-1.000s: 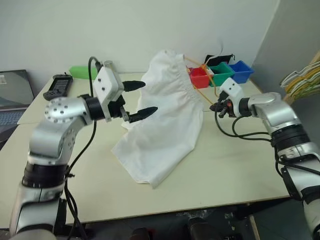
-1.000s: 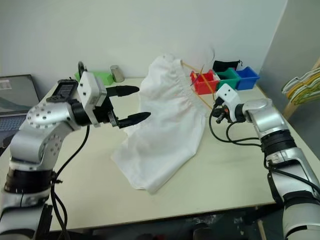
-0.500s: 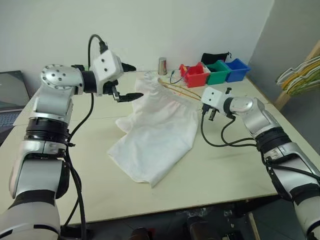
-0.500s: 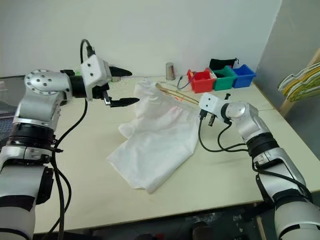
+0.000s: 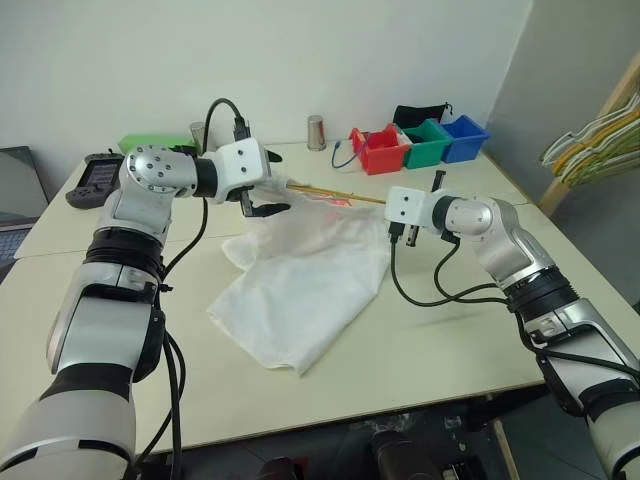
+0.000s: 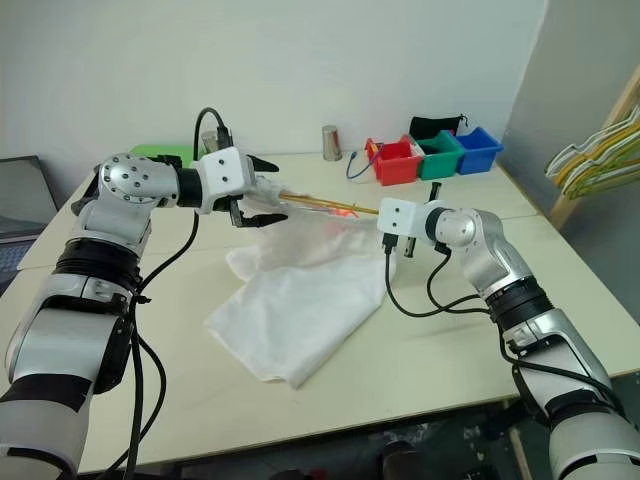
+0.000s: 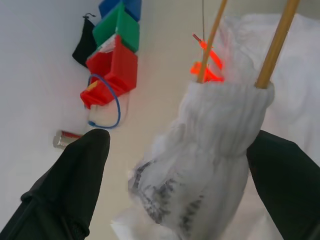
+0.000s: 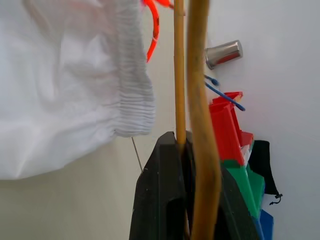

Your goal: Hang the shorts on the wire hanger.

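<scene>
The large, floppy white thin-fabric shorts (image 5: pixel 300 280) lay spread over the middle of the pale beige table (image 5: pixel 440 340), one end lifted toward the far side, where the gathered elastic waistband was bunched around the rods of the thin yellowish-tan wire hanger (image 5: pixel 335 192). The hanger ran roughly level above the table between the two arms, with a small orange-red loop showing just beneath it.

The right gripper (image 8: pixel 186 150) had its two black fingers pressed together on the hanger — the wrist view showed the tan wire running straight up out from between them, with the shirred edge of the shorts just beside it. The left gripper (image 5: pixel 262 198) was at the other end of the hanger, its black fingers (image 7: pixel 75 175) spread wide on either side of the bunched waistband, not touching the cloth as far as the left wrist view showed.

At the far edge of the table stood a row of small plastic bins — red (image 5: pixel 378 152), green (image 5: pixel 428 142) and blue (image 5: pixel 465 135) — with a small metal cylinder (image 5: pixel 315 131) to their left. A black handheld device (image 5: pixel 92 176) and a flat green box (image 5: pixel 155 142) lay at the far left of the table.
</scene>
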